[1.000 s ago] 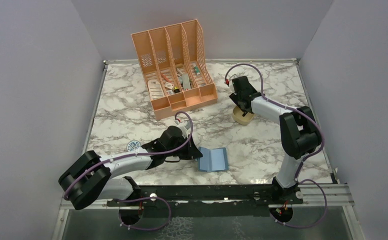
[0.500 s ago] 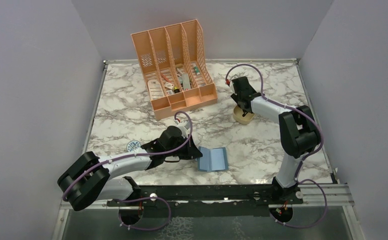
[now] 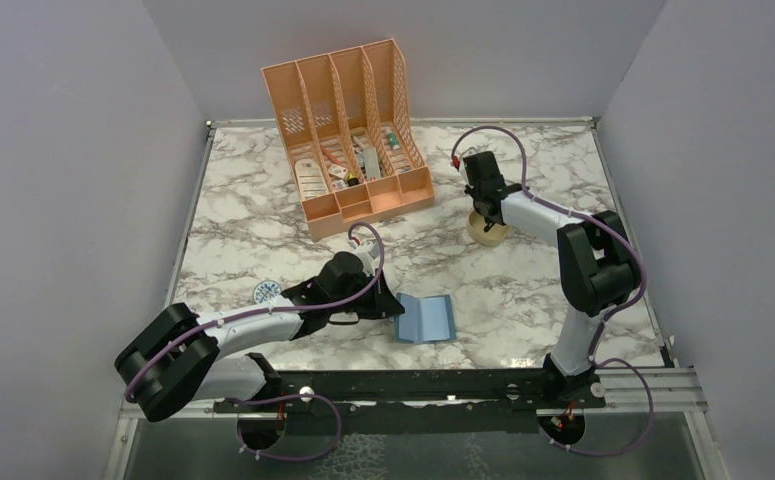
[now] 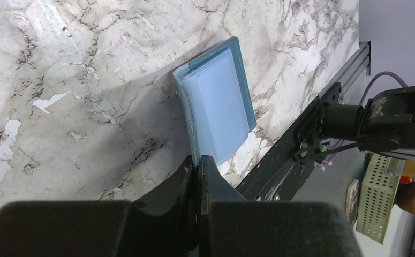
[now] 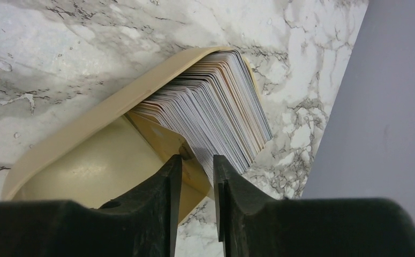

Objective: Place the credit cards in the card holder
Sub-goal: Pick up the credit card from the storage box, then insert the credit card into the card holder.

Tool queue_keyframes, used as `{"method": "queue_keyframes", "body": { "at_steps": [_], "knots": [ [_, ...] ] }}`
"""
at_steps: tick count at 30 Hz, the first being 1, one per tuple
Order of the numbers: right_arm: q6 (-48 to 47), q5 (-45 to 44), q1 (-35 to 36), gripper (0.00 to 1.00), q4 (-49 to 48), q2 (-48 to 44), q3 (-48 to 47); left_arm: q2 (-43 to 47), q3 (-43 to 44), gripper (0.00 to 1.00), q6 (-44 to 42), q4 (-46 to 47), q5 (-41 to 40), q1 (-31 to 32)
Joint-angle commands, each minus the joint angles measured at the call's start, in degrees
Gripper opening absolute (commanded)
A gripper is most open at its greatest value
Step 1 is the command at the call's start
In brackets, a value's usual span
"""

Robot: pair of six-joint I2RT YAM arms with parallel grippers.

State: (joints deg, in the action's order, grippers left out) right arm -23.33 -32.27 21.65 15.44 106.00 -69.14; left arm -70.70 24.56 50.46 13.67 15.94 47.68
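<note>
The credit cards (image 5: 216, 107) stand on edge as a thick stack in a tan oval tray (image 5: 76, 166) at the right of the table. My right gripper (image 5: 197, 163) hangs over the tray (image 3: 503, 236), jaws partly narrowed but still open. Its fingertips (image 5: 174, 167) straddle a gold card and a few pale ones at the stack's near end. The card holder (image 3: 426, 318), a teal wallet with a pale blue inside (image 4: 218, 104), lies open near the front. My left gripper (image 4: 198, 162) is shut on its near edge, holding one flap up off the marble.
A peach desk organizer (image 3: 348, 130) with small items stands at the back centre. A round blue-white disc (image 3: 266, 292) lies just behind my left forearm. A black rail (image 3: 413, 385) runs along the table's front edge, and lilac walls close in both sides.
My right gripper's jaws have narrowed around the near cards of the stack. The left arm and the card holder have not moved.
</note>
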Motion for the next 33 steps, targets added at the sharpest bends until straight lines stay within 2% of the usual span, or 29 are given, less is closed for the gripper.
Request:
{"method": "queue_keyframes", "body": {
  "at_steps": [1, 12, 16, 21, 27, 33],
  "knots": [
    [0.9, -1.0, -0.5, 0.25, 0.1, -0.3, -2.4, 0.5, -1.0, 0.00, 0.3, 2.1, 0.8, -0.1],
    [5.9, 2.1, 0.4, 0.10, 8.8, -1.0, -5.8, 0.9, -1.5, 0.00, 0.9, 2.2, -0.1, -0.1],
    [8.2, 6.1, 1.5, 0.02, 13.9, -2.0, -7.3, 1.0, -1.3, 0.00, 1.5, 1.5, -0.9, -0.2],
    [11.7, 9.8, 3.4, 0.01, 19.8, -4.5, -9.1, 1.1, -1.3, 0.00, 2.0, 1.2, -1.6, -0.1],
    [24.4, 10.4, 6.2, 0.01, 31.2, -7.8, -14.1, 1.4, 0.7, 0.00, 0.6, 0.3, -3.5, -1.0],
    [30.6, 14.3, 11.5, 0.01, 33.1, -16.8, -7.9, 1.3, 1.5, 0.00, 1.2, 1.5, -4.1, -2.0]
  ]
}}
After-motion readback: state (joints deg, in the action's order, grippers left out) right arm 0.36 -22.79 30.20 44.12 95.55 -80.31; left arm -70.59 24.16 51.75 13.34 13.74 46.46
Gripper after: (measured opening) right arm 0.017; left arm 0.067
